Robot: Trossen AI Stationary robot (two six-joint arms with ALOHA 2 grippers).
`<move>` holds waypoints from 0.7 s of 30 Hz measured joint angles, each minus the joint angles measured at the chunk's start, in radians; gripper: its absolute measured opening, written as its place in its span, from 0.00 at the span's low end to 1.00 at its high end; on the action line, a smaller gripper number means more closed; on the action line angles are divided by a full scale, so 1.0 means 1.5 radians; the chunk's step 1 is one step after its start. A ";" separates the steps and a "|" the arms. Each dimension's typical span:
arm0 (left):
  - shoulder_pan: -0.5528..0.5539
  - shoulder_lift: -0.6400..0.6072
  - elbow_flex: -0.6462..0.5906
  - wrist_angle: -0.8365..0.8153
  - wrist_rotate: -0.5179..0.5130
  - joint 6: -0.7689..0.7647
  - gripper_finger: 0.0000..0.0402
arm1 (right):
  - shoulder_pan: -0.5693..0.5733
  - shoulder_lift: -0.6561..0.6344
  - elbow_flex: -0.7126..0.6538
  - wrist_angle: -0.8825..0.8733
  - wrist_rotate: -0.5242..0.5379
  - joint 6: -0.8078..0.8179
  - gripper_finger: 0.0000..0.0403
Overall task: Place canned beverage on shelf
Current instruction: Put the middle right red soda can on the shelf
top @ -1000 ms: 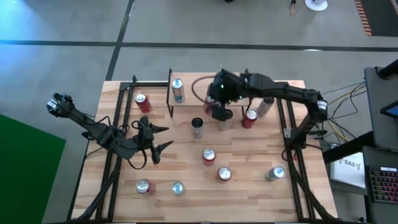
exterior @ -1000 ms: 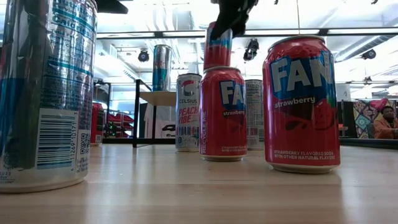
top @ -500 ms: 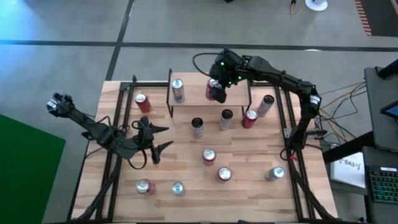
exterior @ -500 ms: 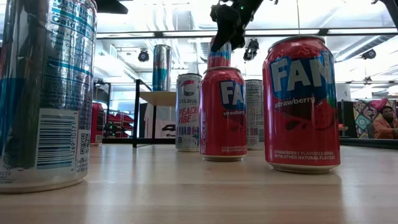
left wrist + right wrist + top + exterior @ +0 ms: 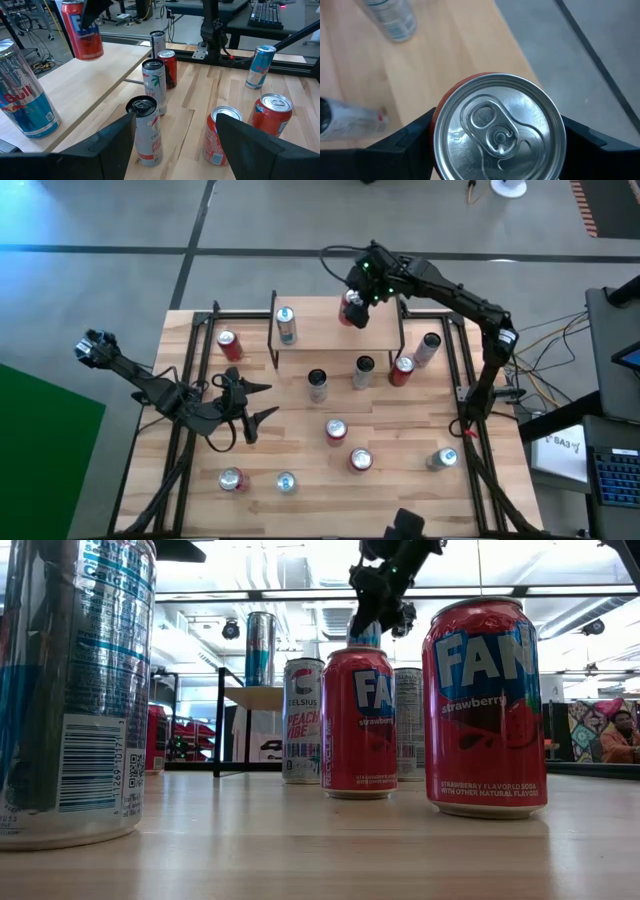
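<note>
The can (image 5: 350,310) in the right gripper (image 5: 354,305) is red with a silver lid. The shelf (image 5: 335,337) has a pale wooden top and black legs; at its nine o'clock end stands a blue-and-silver can (image 5: 286,325). The slatted tabletop (image 5: 300,430) is light wood. Two red strawberry cans (image 5: 483,707) carry blue lettering; a white can (image 5: 302,720) shows pink and orange print.

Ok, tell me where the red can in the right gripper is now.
In the high view the red can, held by the right gripper, is above the shelf, right of the blue can.
</note>
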 joint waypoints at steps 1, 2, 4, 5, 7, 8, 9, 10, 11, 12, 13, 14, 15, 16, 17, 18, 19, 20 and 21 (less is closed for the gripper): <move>0.000 0.000 0.000 0.000 0.000 0.000 0.65 | -0.005 0.000 0.000 0.000 0.000 0.001 0.71; 0.000 0.000 0.000 0.000 0.000 0.000 0.65 | -0.010 0.000 0.000 0.000 -0.001 0.001 0.71; 0.000 0.000 0.000 0.000 0.000 0.000 0.65 | -0.018 0.001 0.000 0.001 -0.001 0.001 0.71; 0.000 0.000 0.000 0.000 0.000 0.000 0.65 | -0.023 0.001 -0.001 0.002 -0.001 0.001 0.71; 0.000 0.000 0.000 0.000 -0.001 0.000 0.65 | -0.033 0.001 -0.001 0.003 -0.001 0.002 0.71; 0.000 0.000 0.000 0.000 -0.002 0.000 0.65 | -0.037 0.001 -0.001 0.003 -0.001 0.004 0.71; 0.000 0.000 0.000 0.000 -0.002 0.000 0.65 | -0.042 0.001 -0.001 0.003 0.000 0.007 0.71; 0.000 0.000 0.000 0.000 -0.003 0.000 0.65 | -0.045 0.001 -0.001 0.005 -0.001 0.008 0.71; 0.000 0.000 0.000 0.000 -0.006 0.000 0.65 | -0.049 0.001 -0.001 0.007 0.000 0.008 0.71; 0.000 0.000 0.000 0.000 -0.012 0.000 0.65 | -0.052 0.001 -0.001 0.009 0.001 0.008 0.71; 0.000 0.000 0.000 0.000 -0.016 0.000 0.65 | -0.054 0.001 -0.001 0.012 0.001 0.008 0.71; 0.000 0.000 0.000 0.000 -0.018 0.000 0.65 | -0.056 0.002 -0.001 0.015 0.001 0.008 0.71; 0.000 0.000 0.000 0.000 -0.018 0.000 0.65 | -0.057 0.001 -0.001 0.020 0.001 0.008 0.71; 0.000 0.000 0.000 0.000 -0.018 0.000 0.65 | -0.057 0.002 -0.001 0.027 0.000 0.008 0.71; 0.000 0.000 0.000 0.000 -0.018 0.000 0.65 | -0.057 0.002 -0.001 0.033 0.000 0.007 0.71; 0.000 0.000 0.000 0.000 -0.018 0.000 0.65 | -0.057 0.002 -0.001 0.038 -0.001 0.007 0.71; 0.000 0.000 0.000 -0.001 -0.018 0.000 0.65 | -0.057 0.002 -0.001 0.042 -0.001 0.007 0.71; 0.000 0.000 0.000 -0.001 -0.018 0.000 0.65 | -0.057 0.002 -0.001 0.046 -0.001 0.008 0.71; 0.000 0.000 0.000 -0.001 -0.018 0.000 0.65 | -0.057 0.002 -0.001 0.050 -0.001 0.007 0.71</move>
